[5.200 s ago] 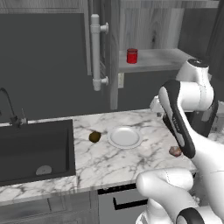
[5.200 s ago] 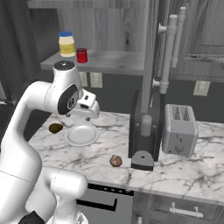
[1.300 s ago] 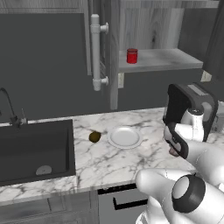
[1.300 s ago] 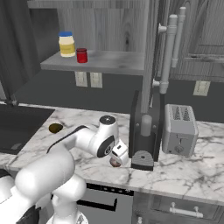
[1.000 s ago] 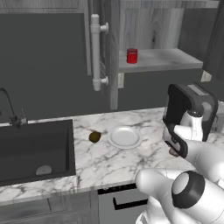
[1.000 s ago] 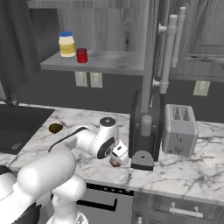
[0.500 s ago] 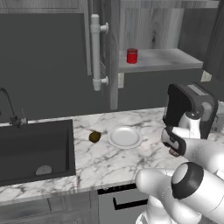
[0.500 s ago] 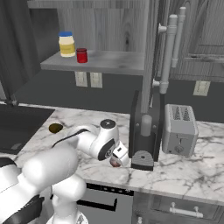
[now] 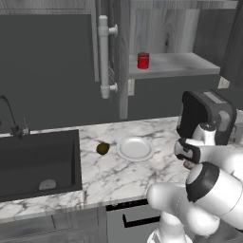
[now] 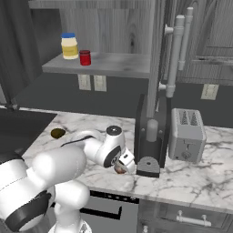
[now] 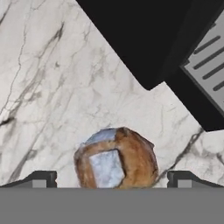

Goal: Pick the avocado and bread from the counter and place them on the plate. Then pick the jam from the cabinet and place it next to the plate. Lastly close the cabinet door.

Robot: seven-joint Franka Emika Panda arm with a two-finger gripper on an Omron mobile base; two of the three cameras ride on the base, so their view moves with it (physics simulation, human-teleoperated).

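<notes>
The bread (image 11: 116, 157), a brown lump with pale patches, lies on the marble counter (image 11: 52, 87) between my two fingertips. My gripper (image 11: 111, 180) is open and straddles it without pinching it. In the right base view the gripper (image 10: 124, 164) is down at the counter (image 10: 195, 177) over the bread (image 10: 120, 169), just left of a black appliance. The dark avocado (image 9: 102, 148) lies left of the white plate (image 9: 135, 148). The red jam (image 9: 143, 60) stands on the cabinet shelf (image 9: 180, 64). The cabinet door (image 9: 121, 57) stands open, its white bar handle (image 9: 104, 57) facing out.
A black appliance (image 10: 150, 141) and a silver toaster (image 10: 186, 135) stand right of the bread. A yellow jar with a blue lid (image 10: 69, 46) sits beside the jam (image 10: 85, 58). The dark sink (image 9: 38, 161) lies at the left of the counter.
The hand has sunk slightly lower over the bread. The jaws have stayed open, and nothing else has moved.
</notes>
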